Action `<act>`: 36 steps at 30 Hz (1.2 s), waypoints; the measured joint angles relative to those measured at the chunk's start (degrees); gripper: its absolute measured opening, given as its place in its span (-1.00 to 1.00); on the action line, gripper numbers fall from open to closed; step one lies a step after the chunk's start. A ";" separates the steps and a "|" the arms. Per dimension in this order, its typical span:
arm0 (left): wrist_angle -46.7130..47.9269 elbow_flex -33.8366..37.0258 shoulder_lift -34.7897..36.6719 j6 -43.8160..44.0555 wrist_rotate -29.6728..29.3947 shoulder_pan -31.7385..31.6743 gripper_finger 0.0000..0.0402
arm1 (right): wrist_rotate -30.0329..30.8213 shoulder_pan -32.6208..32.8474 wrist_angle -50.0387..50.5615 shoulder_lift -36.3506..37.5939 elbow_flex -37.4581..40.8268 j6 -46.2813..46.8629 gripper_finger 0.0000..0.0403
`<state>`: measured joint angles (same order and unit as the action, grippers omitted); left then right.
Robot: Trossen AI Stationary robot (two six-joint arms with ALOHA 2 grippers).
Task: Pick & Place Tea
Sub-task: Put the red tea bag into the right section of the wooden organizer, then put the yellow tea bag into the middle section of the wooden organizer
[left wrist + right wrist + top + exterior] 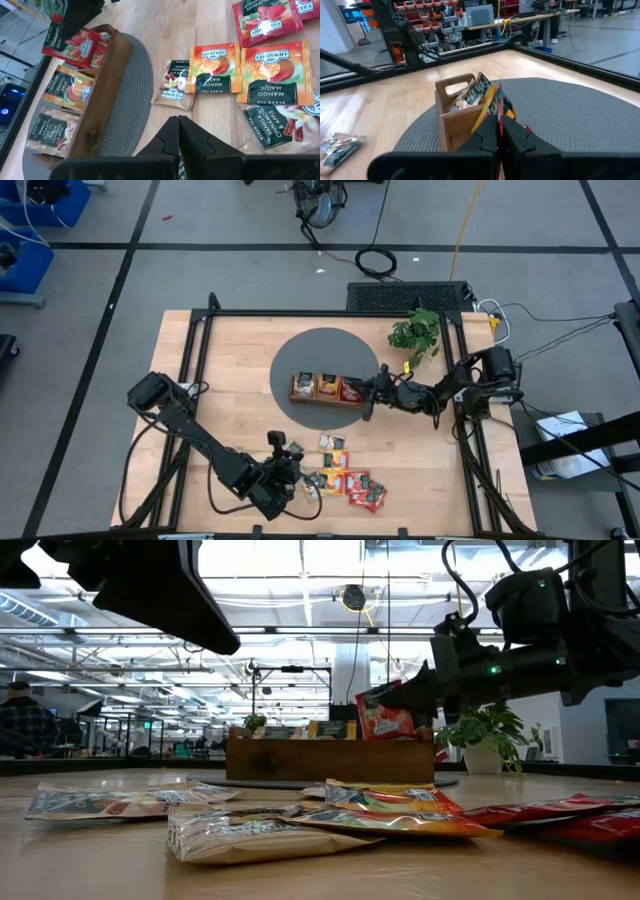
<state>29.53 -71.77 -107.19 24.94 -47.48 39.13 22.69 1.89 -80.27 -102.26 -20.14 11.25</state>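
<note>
The right gripper [366,402], fingers together, hovered by the tray's [310,398] right compartment, where a red sachet [385,718] stood; the left gripper [284,452] was pinched shut near the loose sachets [345,478].

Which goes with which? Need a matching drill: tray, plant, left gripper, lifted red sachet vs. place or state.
Things:
1. wooden tray
2. plant
3. left gripper
4. red sachet

Place or state:
A. shut and empty, beside the loose sachets
B. pinched in the right gripper, at the tray's end
C. on the grey mat
D. off the mat, toward the table's far edge

Pairs: 1-C, 2-D, 3-A, 4-B
</note>
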 joint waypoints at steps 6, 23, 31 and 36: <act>0.38 0.00 0.01 0.82 0.02 0.00 -0.92 | -0.01 0.11 2.37 0.02 0.02 1.19 -1.00; 0.42 0.00 0.00 0.71 0.02 0.00 -0.93 | -0.01 0.11 2.93 0.02 0.04 4.60 -0.61; 0.46 0.00 0.00 0.78 0.02 0.00 -0.90 | 0.08 0.11 0.64 0.02 0.04 3.27 -0.30; 0.46 0.00 0.00 1.32 0.02 -0.01 -0.88 | -0.23 1.30 0.88 2.89 0.04 1.30 -0.28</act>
<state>30.00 -71.77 -107.20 26.26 -47.46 39.13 22.46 3.19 -79.39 -99.37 -20.10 12.54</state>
